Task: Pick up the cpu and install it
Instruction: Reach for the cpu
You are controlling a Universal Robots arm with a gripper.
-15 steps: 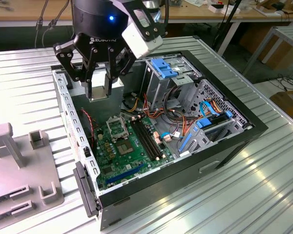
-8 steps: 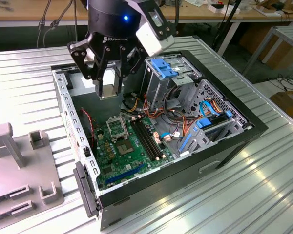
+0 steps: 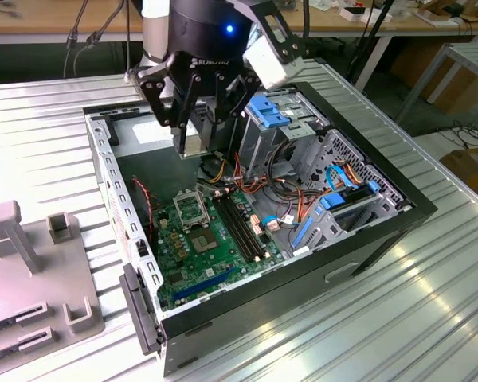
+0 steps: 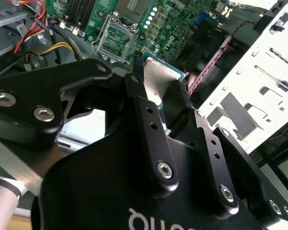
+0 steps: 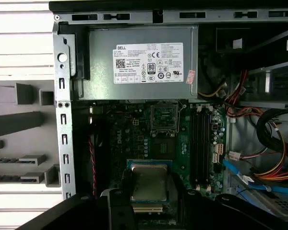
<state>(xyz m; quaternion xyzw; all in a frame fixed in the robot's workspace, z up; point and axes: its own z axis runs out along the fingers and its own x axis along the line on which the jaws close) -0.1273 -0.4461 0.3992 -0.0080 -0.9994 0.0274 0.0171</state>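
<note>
Second wrist view: the gripper (image 4: 159,80) pinches the cpu (image 4: 156,72) by its edges; in the exterior view the socket (image 3: 193,208) sits mid-frame, below it. Judged best: keep the chip level and square to that socket.

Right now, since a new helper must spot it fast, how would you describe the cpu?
Find the open computer case with the green board inside. Above it, the black pincer is shut on the cpu: a small flat square with a dull silver-grey top, unlike the metal-framed socket on the board.
</note>
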